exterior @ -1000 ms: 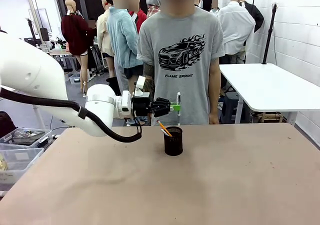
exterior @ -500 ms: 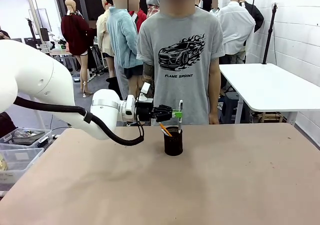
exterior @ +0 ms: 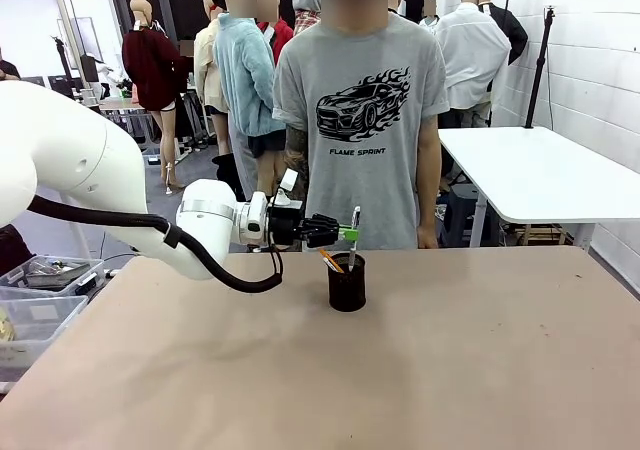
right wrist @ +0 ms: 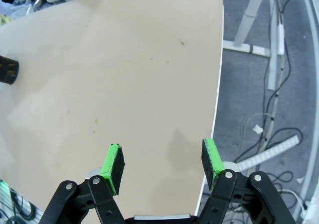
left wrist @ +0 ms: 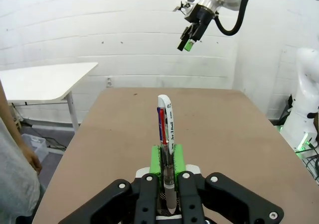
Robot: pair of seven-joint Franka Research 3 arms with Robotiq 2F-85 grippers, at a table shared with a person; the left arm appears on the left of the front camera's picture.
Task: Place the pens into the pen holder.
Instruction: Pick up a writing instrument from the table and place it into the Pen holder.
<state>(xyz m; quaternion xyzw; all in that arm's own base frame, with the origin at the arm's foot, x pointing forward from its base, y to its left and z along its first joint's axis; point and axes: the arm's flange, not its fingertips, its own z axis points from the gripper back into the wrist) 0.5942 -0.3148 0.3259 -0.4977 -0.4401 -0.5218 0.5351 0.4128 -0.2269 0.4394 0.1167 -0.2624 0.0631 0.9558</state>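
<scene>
— Walls and furniture?
— White painted brick wall [exterior: 590,40] on the right. A white side table [exterior: 540,175] stands against it, beyond the brown counter [exterior: 400,370].
— Floor?
— Grey floor [right wrist: 264,69], with loose cables [right wrist: 279,129] lying beside the counter's edge. Clear plastic bins [exterior: 35,300] sit low at the left.

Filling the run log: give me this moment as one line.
left pincer: shut on white pen, upright over black cup | orange pencil: in cup | right pincer: open, empty
</scene>
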